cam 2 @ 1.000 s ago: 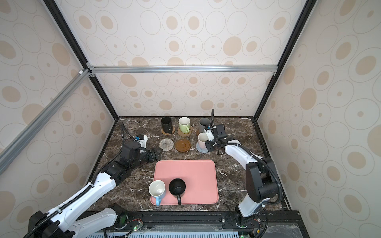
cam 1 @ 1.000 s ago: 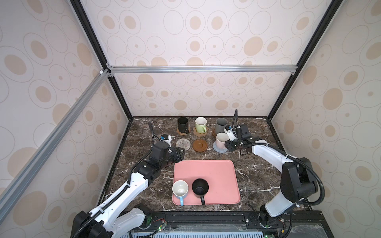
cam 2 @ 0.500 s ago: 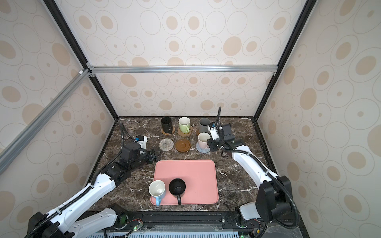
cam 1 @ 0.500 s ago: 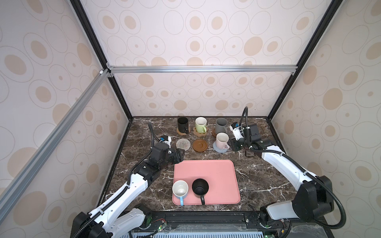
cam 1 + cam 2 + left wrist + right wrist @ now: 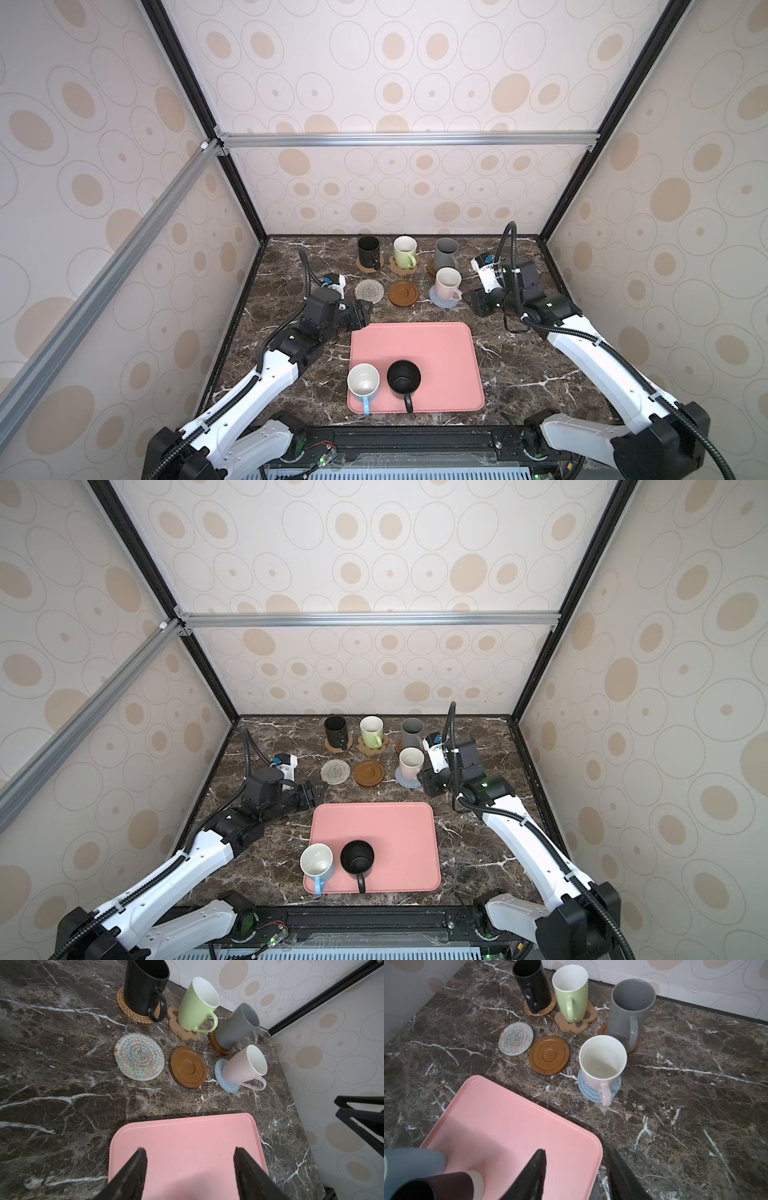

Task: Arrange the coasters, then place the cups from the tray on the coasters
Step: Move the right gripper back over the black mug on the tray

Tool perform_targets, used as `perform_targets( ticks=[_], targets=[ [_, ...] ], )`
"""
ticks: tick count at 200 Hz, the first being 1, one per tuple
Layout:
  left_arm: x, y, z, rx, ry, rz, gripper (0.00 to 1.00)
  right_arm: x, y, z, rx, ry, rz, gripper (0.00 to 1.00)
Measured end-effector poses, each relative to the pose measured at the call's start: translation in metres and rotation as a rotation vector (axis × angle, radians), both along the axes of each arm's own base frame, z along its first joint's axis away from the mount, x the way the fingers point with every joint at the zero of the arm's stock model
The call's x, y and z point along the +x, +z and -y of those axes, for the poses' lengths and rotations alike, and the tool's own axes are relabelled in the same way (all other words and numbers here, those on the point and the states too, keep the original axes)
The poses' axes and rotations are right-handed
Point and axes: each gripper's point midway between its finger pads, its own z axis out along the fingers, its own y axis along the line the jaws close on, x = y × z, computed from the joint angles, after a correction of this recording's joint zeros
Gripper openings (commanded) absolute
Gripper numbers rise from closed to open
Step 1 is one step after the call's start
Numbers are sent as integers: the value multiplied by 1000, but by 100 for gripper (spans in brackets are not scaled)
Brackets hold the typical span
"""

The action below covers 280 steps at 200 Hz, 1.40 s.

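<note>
Top views, both: four of six cups are done near the desk's (image 5: pixel 519 374) rear edge. The rear black cup (image 5: pixel 368 250) is on the rattan coaster (image 5: pixel 367 269), the green cup (image 5: pixel 404 250) on the paw coaster (image 5: pixel 411 271), and the grey cup (image 5: pixel 445 252) on its own mat. The pink cup (image 5: pixel 447 284) is on the grey-blue coaster (image 5: pixel 442 304), one row forward. The beige woven coaster (image 5: pixel 369 289) and bare brown disc (image 5: pixel 402 293) sit empty in that row. The tray (image 5: pixel 436 353), toward the front edge, holds the light blue cup (image 5: pixel 363 381) and tray black cup (image 5: pixel 403 377). The left end effector (image 5: pixel 365 313) is at the tray's rear-left corner. The right end effector (image 5: pixel 473 302) is beside the pink cup, apart from it. Left wrist: left end effector (image 5: pixel 189 1149) jaws wide, empty, over the tray's rear rim. The grey cup sits on a second brown disc (image 5: pixel 217 1049). Right wrist: right end effector (image 5: pixel 575 1150) jaws partly apart, nothing between them, near the tray's rear-right corner. Judged: coasters arranged, two cups left for two free coasters.
</note>
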Motion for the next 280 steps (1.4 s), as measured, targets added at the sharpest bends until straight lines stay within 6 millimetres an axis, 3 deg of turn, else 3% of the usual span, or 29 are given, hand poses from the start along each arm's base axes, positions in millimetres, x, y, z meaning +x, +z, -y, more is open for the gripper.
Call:
perform_targets(
  ticks=[33, 140, 280],
  targets=[
    [1, -5, 1, 6, -2, -13, 67, -23, -1, -8, 1, 4, -29, 51],
    [6, -18, 5, 17, -10, -46, 67, -79, -30, -37, -14, -2, -204, 51],
    [10, -29, 10, 23, -21, -71, 67, -114, -41, -47, -29, -48, -293, 52]
  ],
)
